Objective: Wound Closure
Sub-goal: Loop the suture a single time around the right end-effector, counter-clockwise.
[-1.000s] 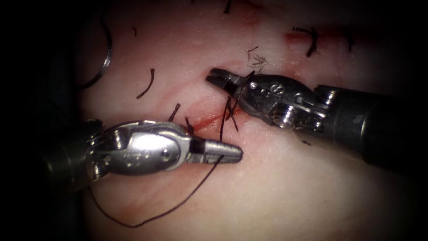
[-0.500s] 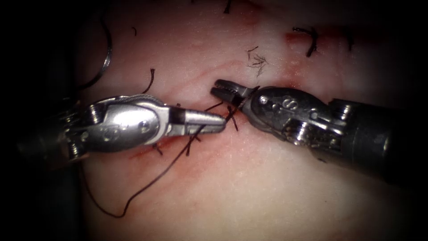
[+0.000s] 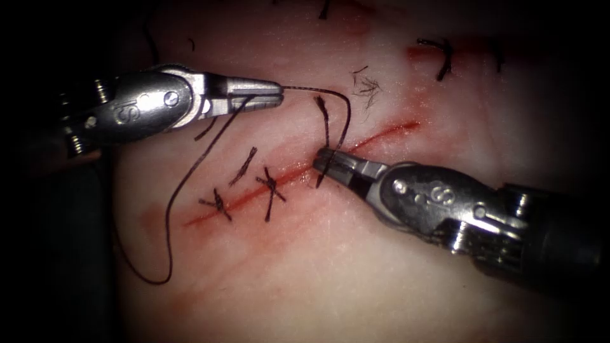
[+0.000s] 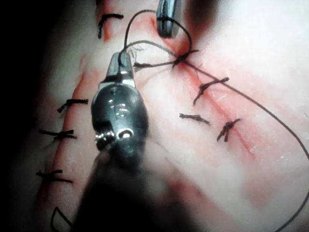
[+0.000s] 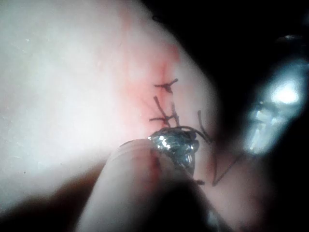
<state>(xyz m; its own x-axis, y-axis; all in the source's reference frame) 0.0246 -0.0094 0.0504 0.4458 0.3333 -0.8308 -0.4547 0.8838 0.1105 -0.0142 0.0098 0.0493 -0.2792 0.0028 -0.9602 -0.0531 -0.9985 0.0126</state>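
My left tool (image 3: pixel 270 93), above the cut (image 3: pixel 356 147), pinches the thread (image 3: pixel 184 184); right tool (image 3: pixel 325 162) at the cut has the thread looped over its jaws. Thread limp, thin; I'd grip well back from ends.

Endoscope light pools on the central tissue (image 3: pixel 356 267); edges fall to black vignette. Glare flares on the left tool (image 3: pixel 274 94) housing (also on the right tool (image 3: pixel 324 162) body). Both wrist views blur up close, with their foreground shafts out of focus.
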